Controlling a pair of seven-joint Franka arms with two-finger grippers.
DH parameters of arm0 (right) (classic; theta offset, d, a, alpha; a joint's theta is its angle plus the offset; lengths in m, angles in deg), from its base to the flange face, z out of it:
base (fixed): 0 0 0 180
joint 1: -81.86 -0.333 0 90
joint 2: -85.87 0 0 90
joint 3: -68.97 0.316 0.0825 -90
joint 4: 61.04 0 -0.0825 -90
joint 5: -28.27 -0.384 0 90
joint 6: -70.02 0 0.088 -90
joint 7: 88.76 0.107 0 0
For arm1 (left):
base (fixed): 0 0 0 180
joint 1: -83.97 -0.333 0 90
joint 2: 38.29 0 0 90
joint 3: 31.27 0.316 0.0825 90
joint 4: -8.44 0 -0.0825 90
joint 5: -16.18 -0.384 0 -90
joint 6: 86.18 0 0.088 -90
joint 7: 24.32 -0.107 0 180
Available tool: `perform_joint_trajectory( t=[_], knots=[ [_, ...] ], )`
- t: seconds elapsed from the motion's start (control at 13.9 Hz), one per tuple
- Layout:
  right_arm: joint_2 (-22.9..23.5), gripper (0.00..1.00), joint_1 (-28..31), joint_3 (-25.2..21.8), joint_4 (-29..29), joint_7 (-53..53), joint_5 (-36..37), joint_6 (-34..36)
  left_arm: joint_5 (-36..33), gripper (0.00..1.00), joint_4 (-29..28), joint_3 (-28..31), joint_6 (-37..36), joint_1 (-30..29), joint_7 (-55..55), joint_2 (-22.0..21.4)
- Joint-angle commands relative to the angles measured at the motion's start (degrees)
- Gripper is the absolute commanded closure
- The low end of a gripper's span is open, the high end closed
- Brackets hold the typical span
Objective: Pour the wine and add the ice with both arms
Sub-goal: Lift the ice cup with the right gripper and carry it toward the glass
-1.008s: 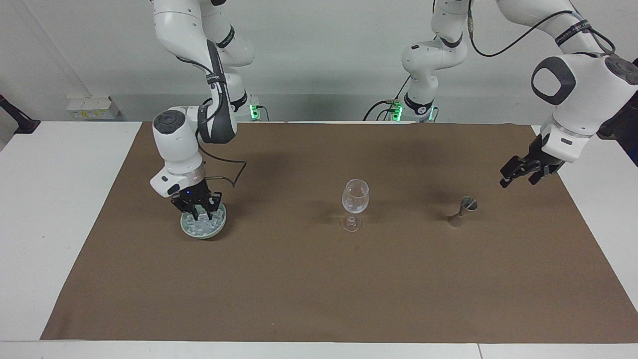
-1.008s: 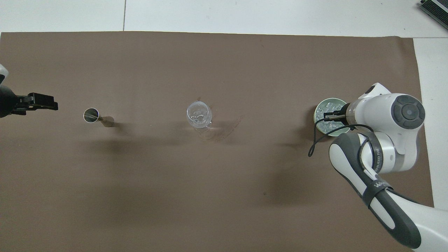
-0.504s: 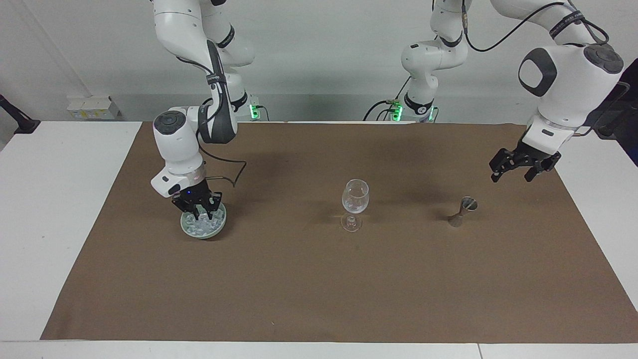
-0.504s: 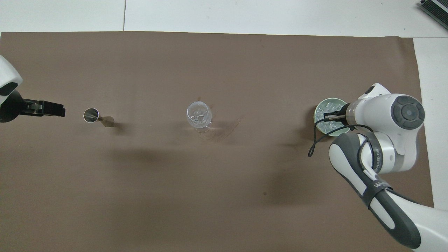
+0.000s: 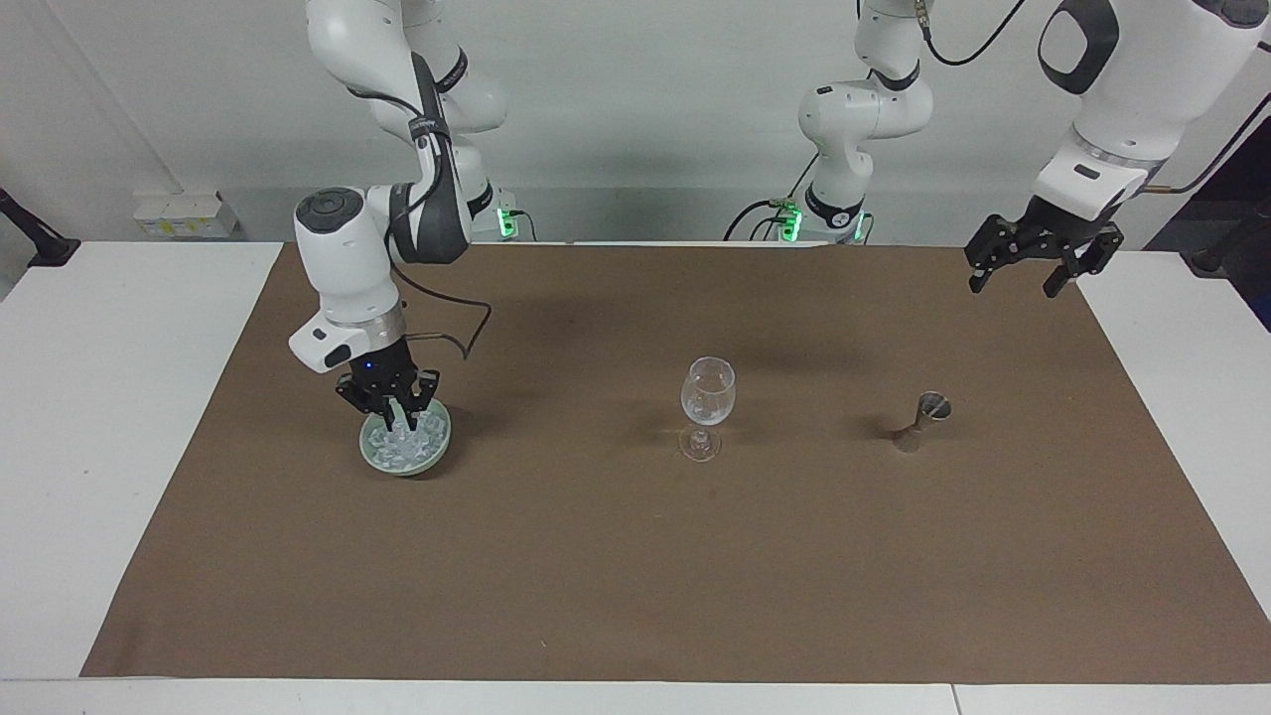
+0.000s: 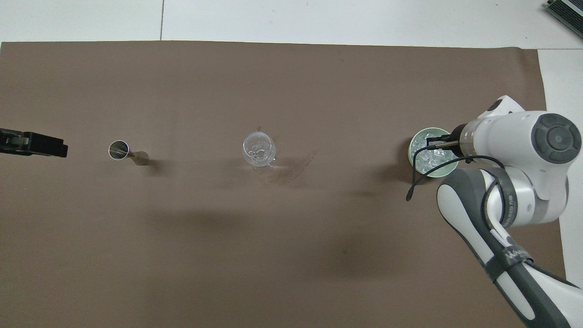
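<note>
**Two arms split: ice pick under way, pour side idle**

Right pincer (image 5: 394,415) sits in the pale green dish (image 5: 440,444), apparently pinching an ice chunk (image 5: 402,429). Lift straight up, carry it over the wine glass (image 5: 707,389) at table centre, dish at its 9 o'clock in the facing view, release low. Left pincer (image 5: 1029,266), wide, is over the brown mat (image 5: 635,556); since a second ago it has risen higher, while the right rose slightly.

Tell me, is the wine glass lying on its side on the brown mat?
No, the wine glass stands upright on its foot on the brown mat, between the green ice dish and the metal jigger.
</note>
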Motion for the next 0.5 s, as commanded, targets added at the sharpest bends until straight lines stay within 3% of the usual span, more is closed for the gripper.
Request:
perform_joint_trajectory(
  t=[0.0, 0.43],
  knots=[
    [-2.05, 1.00, -0.58, 0.45, -3.65, 1.56, -3.52, 5.63, -1.23, 0.00, 2.97, 0.34, -4.61, 0.71, -0.61, 0.16],
    [-6.37, 1.00, -4.26, 0.01, -13.41, 6.37, -6.15, 21.89, -0.44, 0.00, 1.93, -0.89, -4.62, 0.71, -0.08, -1.43]
  ],
)
